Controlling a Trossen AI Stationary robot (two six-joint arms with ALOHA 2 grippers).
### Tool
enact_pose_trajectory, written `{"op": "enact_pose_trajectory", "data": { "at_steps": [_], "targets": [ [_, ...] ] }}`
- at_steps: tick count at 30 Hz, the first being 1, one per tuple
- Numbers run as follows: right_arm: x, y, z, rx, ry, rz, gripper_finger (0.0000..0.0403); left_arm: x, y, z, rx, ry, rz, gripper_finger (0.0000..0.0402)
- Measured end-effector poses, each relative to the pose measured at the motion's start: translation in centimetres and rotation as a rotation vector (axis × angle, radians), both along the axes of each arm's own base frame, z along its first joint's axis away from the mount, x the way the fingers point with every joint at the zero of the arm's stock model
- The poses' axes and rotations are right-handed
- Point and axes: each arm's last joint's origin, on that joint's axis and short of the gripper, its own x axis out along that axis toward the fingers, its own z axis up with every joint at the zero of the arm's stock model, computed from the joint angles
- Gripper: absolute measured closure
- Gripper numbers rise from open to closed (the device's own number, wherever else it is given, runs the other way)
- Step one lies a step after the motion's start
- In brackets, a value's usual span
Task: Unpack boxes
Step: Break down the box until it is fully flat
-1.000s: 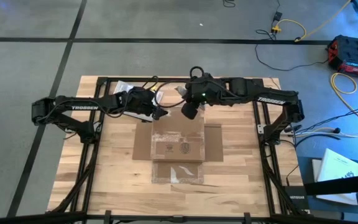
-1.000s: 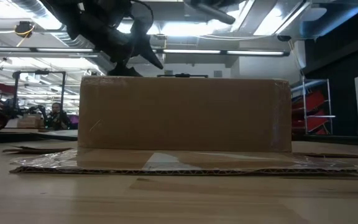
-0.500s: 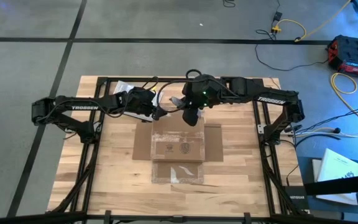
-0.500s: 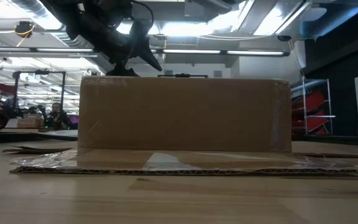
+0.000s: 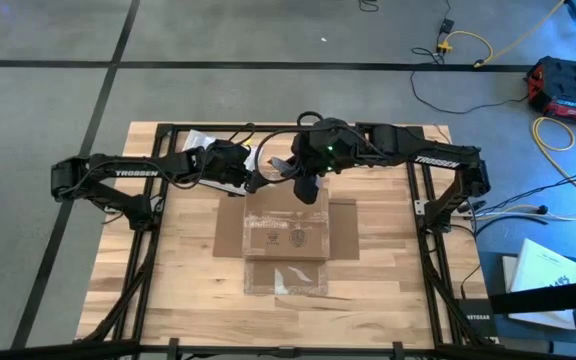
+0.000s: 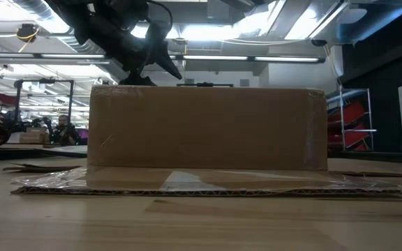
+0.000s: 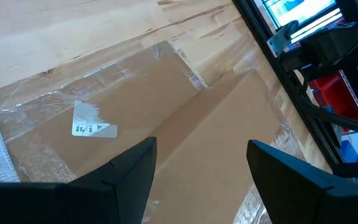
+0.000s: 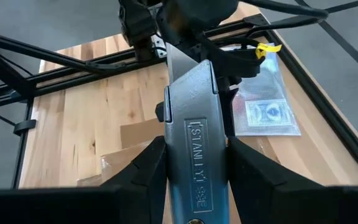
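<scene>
One brown cardboard box (image 5: 286,240) sat mid-table with flaps out flat. Just behind it, the right gripper (image 8: 194,163) was clamped on one silver utility knife (image 8: 193,143) stamped STANLEY. The left gripper (image 7: 201,165) hovered over the box's far edge, fingers spread, and both arms read TROSSEN.

— Bright in here, isn't it? Those ceiling strip lights (image 6: 222,31) blow out white behind the arms, leaving them as silhouettes.

— Yes, and the tape (image 5: 286,278) on the box's near flap shines. Only faint, soft shadows on the table (image 5: 388,270). The near edge looks blurred from low down.
</scene>
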Motion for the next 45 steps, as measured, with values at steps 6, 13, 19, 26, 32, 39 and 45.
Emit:
{"op": "enact_pose_trajectory", "data": {
  "at_steps": [6,13,19,26,32,39,45],
  "targets": [
    [-0.11,0.03,-0.15,0.009,0.018,-0.011,0.0285,0.00,0.00,0.01,0.000,-0.001,0.000,0.0163],
    [-0.12,0.00,-0.13,0.011,0.017,-0.020,0.0285,0.00,0.00,0.00,0.000,-0.001,0.000,0.0163],
    [-0.13,0.00,-0.12,0.027,0.015,-0.033,0.0285,0.00,0.00,0.01,0.000,-0.001,0.000,0.0163],
    [-0.22,-0.04,-0.20,0.029,0.027,-0.036,0.0285,0.00,0.00,0.01,0.000,-0.001,0.000,0.0163],
    [-0.32,-0.08,-0.31,0.029,0.042,-0.038,0.0285,0.00,0.00,0.01,0.000,-0.001,0.000,0.0163],
    [-0.33,-0.08,-0.32,0.029,0.043,-0.038,0.0285,0.00,0.00,0.01,0.000,-0.001,0.000,0.0163],
    [-0.34,-0.08,-0.33,0.029,0.045,-0.038,0.0285,0.00,0.00,0.01,0.000,-0.001,0.000,0.0163]
  ]
}}
